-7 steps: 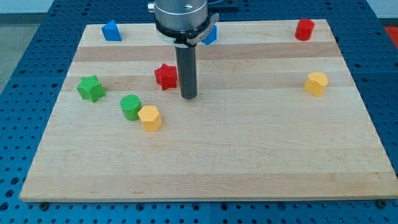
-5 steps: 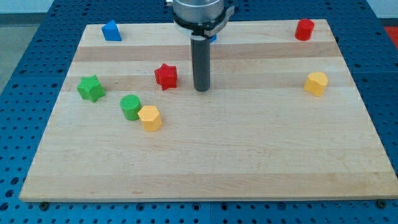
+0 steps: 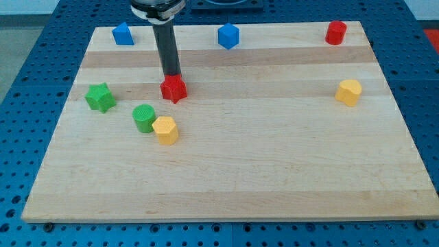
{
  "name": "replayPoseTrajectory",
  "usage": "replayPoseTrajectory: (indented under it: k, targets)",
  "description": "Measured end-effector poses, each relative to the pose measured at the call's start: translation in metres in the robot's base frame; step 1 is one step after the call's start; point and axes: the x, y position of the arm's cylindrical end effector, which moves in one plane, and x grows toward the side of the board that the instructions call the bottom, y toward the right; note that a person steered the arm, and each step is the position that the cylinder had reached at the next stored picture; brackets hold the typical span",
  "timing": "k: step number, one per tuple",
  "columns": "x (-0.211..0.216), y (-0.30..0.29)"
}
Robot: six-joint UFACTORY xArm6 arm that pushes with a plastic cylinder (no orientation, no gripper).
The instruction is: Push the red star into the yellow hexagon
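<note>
Yellow hexagon (image 3: 165,130): left half of the board, nearest the bottom edge of the left-side blocks, touching a green cylinder (image 3: 143,117) on its upper left.
Red star (image 3: 173,88): just above the hexagon, apart from it.
My tip (image 3: 171,75): bare rod, no claw, holding nothing; it sits against the star's top side.
Green star (image 3: 100,97): near the left edge.
Far edge: 2 blue blocks (image 3: 123,33) (image 3: 228,36), 1 red cylinder (image 3: 335,32) by the top-right corner.
Right edge: a second yellow block (image 3: 348,92).

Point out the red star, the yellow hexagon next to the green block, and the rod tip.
red star (image 3: 174,89): camera view, centre of its top face.
yellow hexagon (image 3: 165,130): camera view, middle of its top face.
my tip (image 3: 171,75): camera view, rod's very end, at the star's top edge.
</note>
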Motion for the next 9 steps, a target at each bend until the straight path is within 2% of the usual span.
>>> replayPoseTrajectory:
  k: [3,6,9]
  targets:
    - [0.012,0.015]
    - [0.061,0.038]
    - [0.12,0.035]
